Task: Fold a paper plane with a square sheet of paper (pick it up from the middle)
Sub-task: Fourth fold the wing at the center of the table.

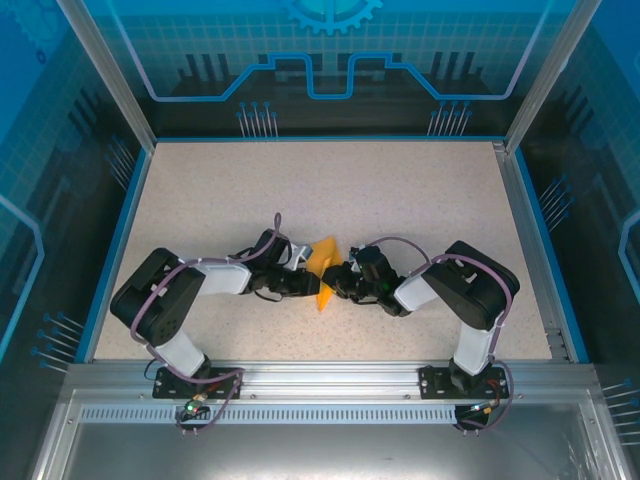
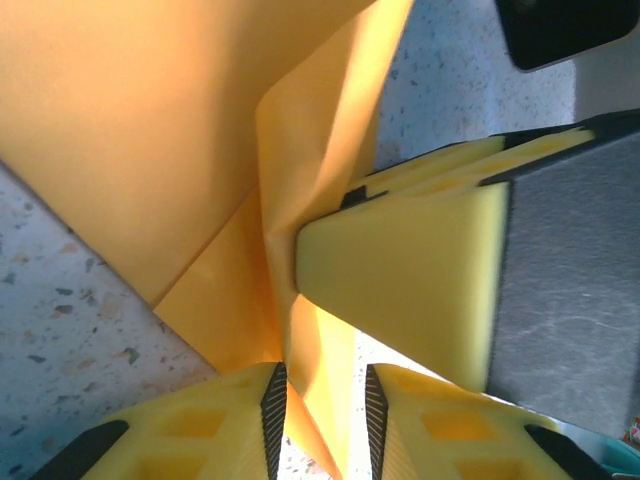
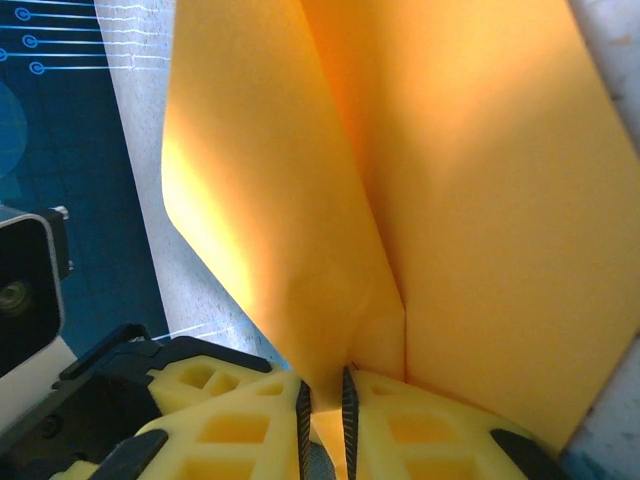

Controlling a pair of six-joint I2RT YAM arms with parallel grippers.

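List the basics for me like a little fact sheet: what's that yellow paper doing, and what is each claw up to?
item: orange-yellow sheet of paper, partly folded, standing up between the two arms
left gripper: jaws apart, straddling a fold of the paper
right gripper: partly open around the paper
surface: speckled table
where: arms meet near the table's middle

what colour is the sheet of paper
Plain orange-yellow paper, no marks; seen best in the right wrist view.
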